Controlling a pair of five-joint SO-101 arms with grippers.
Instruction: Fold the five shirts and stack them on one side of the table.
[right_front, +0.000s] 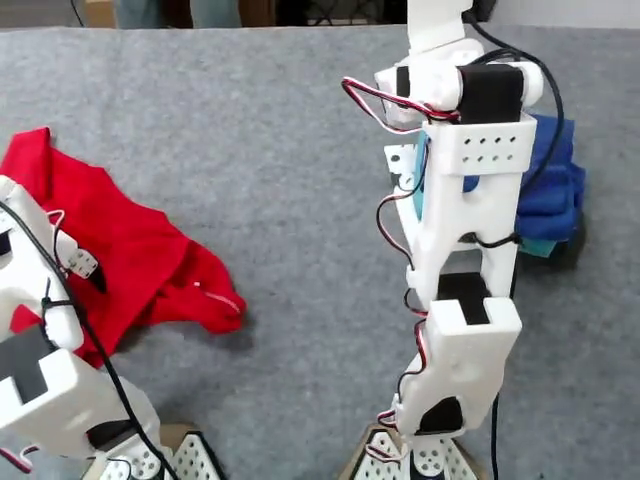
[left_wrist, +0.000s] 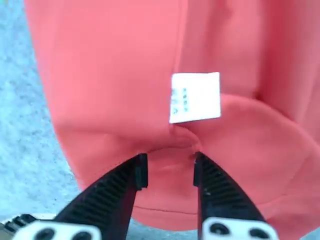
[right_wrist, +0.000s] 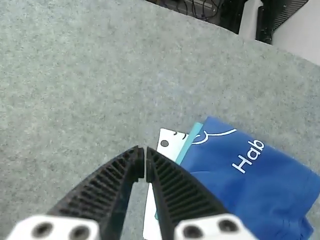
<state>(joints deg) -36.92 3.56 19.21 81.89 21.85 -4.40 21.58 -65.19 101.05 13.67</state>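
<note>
So the red shirt (right_front: 120, 250) is lying crumpled and unfolded on the left side of the grey table (right_front: 290, 140), with one flap of it poking out toward the middle. The left gripper (left_wrist: 169, 172) is right down over it with its jaws apart. Red cloth shows in the gap between them, just short of the white label (left_wrist: 195, 97) on the shirt (can't tell whether the tips actually touch the fabric). Over on the right side there's a folded pile: blue shirt (right_wrist: 250, 185) on top, a teal layer (right_wrist: 191, 139) peeking out under it and a white layer (right_wrist: 167, 142) under that. The right arm (right_front: 465, 200) stretches out across the table and covers part of that pile from above. The right gripper (right_wrist: 145, 161) has its fingers pressed together with nothing between them, hanging above bare table just beside the pile's corner.
</note>
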